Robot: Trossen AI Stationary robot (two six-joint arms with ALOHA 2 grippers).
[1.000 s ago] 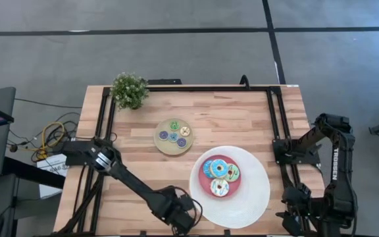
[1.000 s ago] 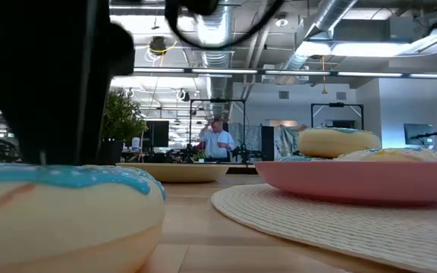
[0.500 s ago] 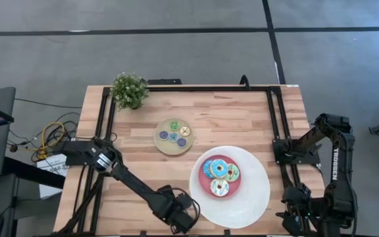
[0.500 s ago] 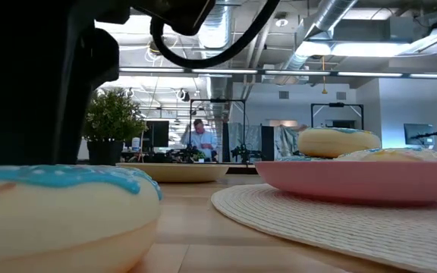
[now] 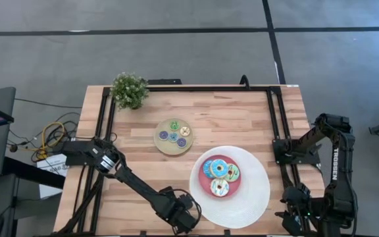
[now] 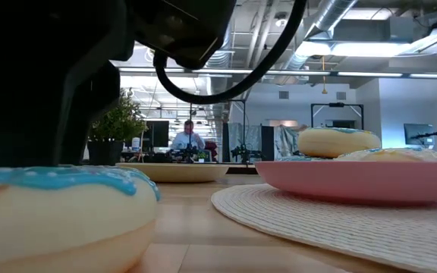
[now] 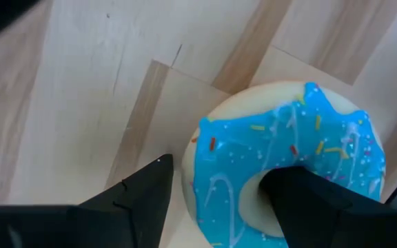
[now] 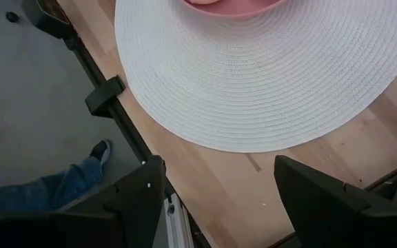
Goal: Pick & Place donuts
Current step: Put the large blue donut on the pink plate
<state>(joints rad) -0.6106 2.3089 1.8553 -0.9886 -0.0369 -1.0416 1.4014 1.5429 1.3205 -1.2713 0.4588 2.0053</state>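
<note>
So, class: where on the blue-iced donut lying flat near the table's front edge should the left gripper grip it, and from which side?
Grip across one side of the ring, from above. The blue-iced donut lies flat, hole up, so the left gripper can put one finger in the hole and one outside the rim, as it is placed now.

Blue-iced donut [image 7: 288, 165] runs off the frame's edge (jaws cover part of its ring).

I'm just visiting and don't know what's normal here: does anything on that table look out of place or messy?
One blue-iced donut lies alone on the bare wood at the table's near edge, away from the donuts on the plates. The left gripper sits over it, one finger in its hole, one outside. Nothing looks spilled or broken.
</note>
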